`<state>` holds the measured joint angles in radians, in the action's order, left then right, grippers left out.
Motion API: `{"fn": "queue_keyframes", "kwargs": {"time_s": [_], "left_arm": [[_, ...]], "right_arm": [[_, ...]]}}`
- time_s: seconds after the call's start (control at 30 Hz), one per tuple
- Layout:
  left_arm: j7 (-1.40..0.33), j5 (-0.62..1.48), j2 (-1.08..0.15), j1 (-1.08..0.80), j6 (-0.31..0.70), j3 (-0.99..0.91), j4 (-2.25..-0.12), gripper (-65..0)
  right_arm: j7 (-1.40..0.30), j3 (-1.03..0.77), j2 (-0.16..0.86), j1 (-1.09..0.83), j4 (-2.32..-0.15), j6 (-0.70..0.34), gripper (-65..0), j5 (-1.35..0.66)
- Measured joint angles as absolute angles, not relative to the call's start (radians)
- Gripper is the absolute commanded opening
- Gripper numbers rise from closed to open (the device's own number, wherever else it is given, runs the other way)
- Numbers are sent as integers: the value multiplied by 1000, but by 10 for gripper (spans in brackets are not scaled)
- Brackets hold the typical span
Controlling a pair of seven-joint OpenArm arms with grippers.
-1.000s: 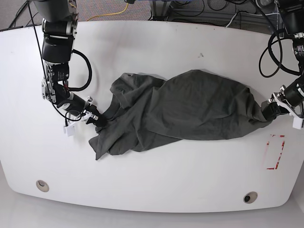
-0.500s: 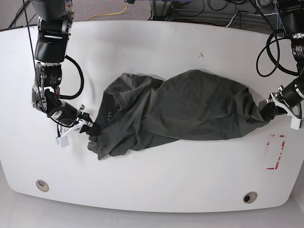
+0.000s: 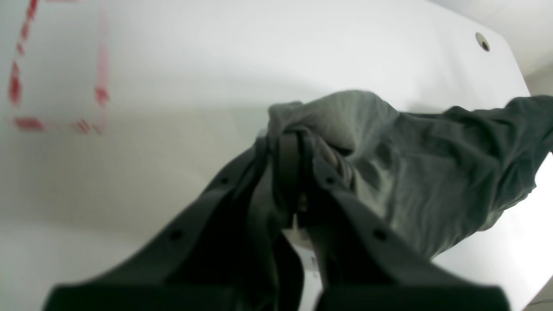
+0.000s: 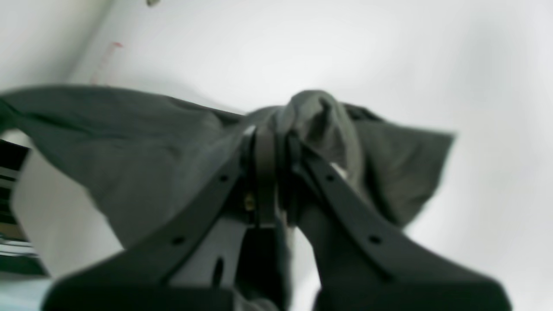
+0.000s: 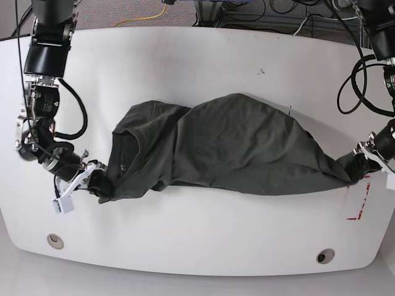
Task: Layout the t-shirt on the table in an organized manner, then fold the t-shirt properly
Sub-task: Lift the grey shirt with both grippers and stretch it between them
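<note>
The t-shirt [image 5: 228,145] hangs stretched over the middle of the white desk [image 5: 203,61], wrinkled and bunched. The left end effector [image 5: 353,168] and the right end effector [image 5: 99,185], both raised at opposite desk sides, each clench a gathered end of the cloth.

I find the t-shirt [image 5: 234,145] to be soft matt cloth, dark grey-green, heavily creased, with a fine knit texture visible in my left wrist view. The table [image 5: 203,68] under it is smooth glossy white, lightly scuffed. Beside the shirt's end, the red tape [image 5: 358,200] looks worn and patchy. I note the left gripper [image 3: 293,142] and right gripper [image 4: 270,129] as matt black plastic.
</note>
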<state>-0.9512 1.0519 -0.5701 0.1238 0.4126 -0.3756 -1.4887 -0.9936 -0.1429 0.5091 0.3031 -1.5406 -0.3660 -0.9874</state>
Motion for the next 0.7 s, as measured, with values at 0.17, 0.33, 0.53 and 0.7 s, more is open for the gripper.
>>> {"fn": "queue_keyframes", "kwargs": {"time_s": [0.17,0.33,0.53,0.7], "left_arm": [[-947,1052,-596,215,493,-382,-1490,-647],[-974,1060,-630,300,542,-371,-1491,-647],[-1032,1050,-702,467,581,-329,-1491,-647],[-1060,1066,-760,595,645,-302,-1497,-647]], "right_arm": [[-990,-59,595,391,-1612,-399,-647,-976],[-980,64,668,525,-1679,-419,-647,-1003],[-995,185,764,708,-1680,-419,-644,-999],[-989,290,836,909,-1650,-450,-644,-1003]]}}
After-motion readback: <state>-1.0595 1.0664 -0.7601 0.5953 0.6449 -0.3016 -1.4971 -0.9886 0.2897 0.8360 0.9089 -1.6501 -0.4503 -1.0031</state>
